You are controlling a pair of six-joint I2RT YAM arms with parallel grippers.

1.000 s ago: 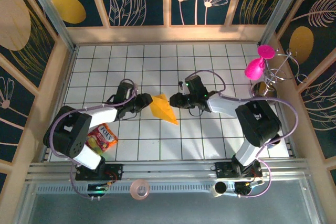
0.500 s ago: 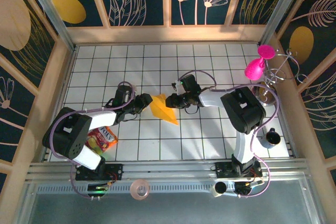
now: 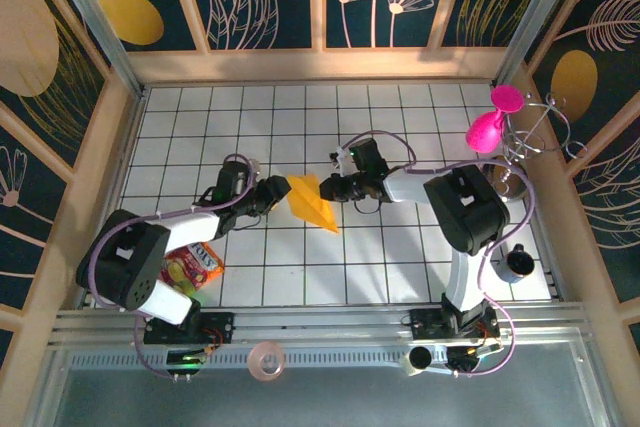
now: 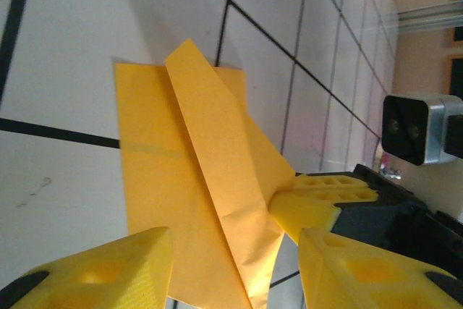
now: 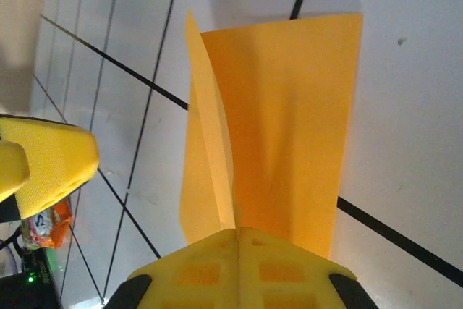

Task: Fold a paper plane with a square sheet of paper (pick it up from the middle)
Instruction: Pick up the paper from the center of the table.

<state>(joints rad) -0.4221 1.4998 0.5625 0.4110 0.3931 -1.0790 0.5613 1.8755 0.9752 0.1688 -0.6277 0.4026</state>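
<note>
The paper plane (image 3: 313, 204) lies in the middle of the white tiled table (image 3: 400, 267). It is orange-yellow and folded. Its sharp tip points to the near right. One flap stands up along the fold.

The right gripper (image 3: 326, 190) is at the far right edge of the paper. It is closed tight and pinches the edge of the paper plane. In the right wrist view its yellow fingers (image 5: 195, 273) meet with no gap. The paper comes out from the spot where they meet.

The left gripper (image 3: 279, 190) is at the left side of the paper. It is about half way open. In the left wrist view one yellow finger is on the left and one is on the right. The paper runs in between them, but they do not squeeze it. I cannot tell if a finger touches the paper.

The two grippers face each other, with the paper plane between them.

A bright snack packet (image 3: 192, 264) lies at the near left, beside the left arm. It is well apart from the paper. A pink balloon figure (image 3: 487, 129) stands at the far right edge of the table. A dark cup (image 3: 518, 263) sits at the near right.
</note>
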